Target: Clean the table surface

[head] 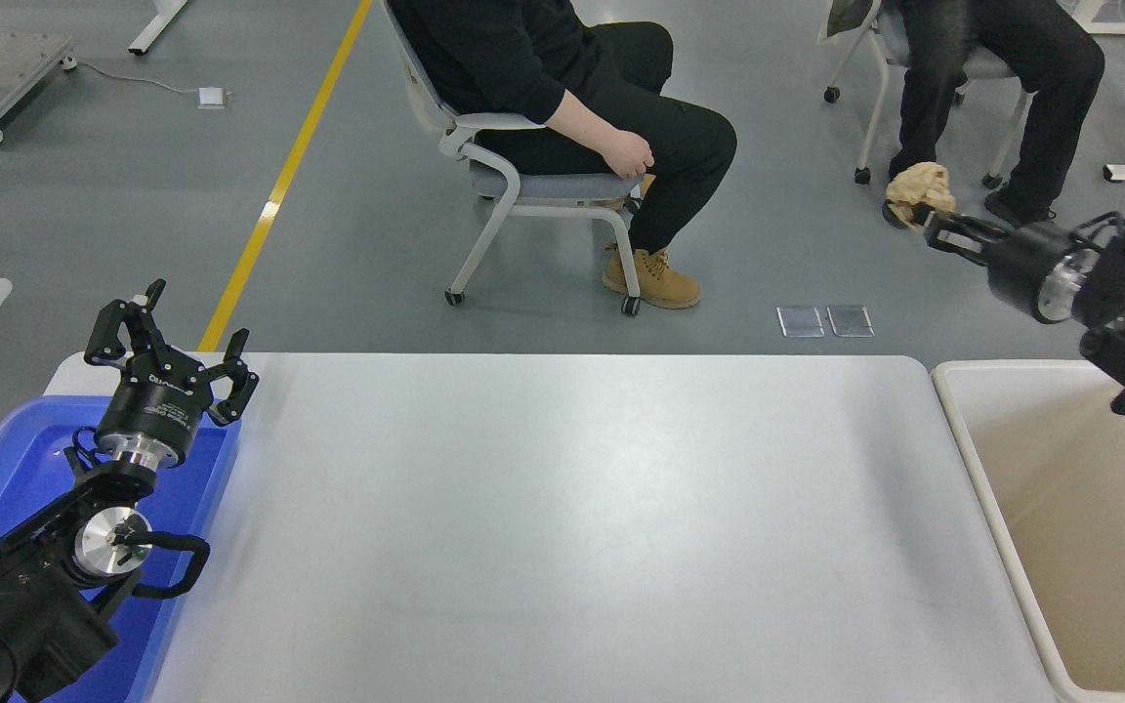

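The white table surface [543, 527] fills the middle of the head view and nothing lies on it. My right gripper [936, 227] is raised high at the upper right, beyond the table's far right corner, shut on a crumpled beige paper wad [917, 185]. My left gripper [172, 337] is open and parked at the lower left, over the far end of the blue tray.
A blue plastic tray [25, 459] sits at the table's left end under the left arm. A beige rectangular bin [1070, 517] stands at the table's right end, below the right arm. Two people sit on wheeled chairs [514, 195] beyond the far edge.
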`<action>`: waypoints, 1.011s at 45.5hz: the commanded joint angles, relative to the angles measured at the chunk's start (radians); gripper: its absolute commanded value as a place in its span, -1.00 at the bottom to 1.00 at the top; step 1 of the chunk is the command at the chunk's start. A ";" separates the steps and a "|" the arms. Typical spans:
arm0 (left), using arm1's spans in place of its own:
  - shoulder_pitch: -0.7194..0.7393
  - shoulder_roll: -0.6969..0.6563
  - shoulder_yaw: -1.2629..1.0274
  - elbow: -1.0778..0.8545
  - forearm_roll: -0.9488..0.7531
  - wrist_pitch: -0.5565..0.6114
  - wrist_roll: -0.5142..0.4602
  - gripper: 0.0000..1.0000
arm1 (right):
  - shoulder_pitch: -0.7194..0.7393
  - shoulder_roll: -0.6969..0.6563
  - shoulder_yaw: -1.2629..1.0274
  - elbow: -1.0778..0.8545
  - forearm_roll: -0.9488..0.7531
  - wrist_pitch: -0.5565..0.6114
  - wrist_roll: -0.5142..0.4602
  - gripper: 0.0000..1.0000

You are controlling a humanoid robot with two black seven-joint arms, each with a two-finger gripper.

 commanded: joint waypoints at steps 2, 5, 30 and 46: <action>0.000 -0.001 0.000 0.000 0.000 0.000 0.000 1.00 | -0.169 -0.031 0.000 -0.221 0.101 0.091 0.003 -1.00; 0.000 -0.001 0.000 0.000 0.000 0.000 0.000 1.00 | -0.210 -0.031 -0.001 -0.248 0.108 0.097 0.003 -1.00; 0.000 0.001 0.000 0.000 0.000 0.000 0.000 1.00 | -0.454 -0.053 -0.001 -0.338 0.159 0.097 -0.042 -1.00; 0.000 0.001 0.000 0.000 0.000 0.000 0.000 1.00 | -0.552 0.028 -0.010 -0.339 0.159 0.086 -0.077 -1.00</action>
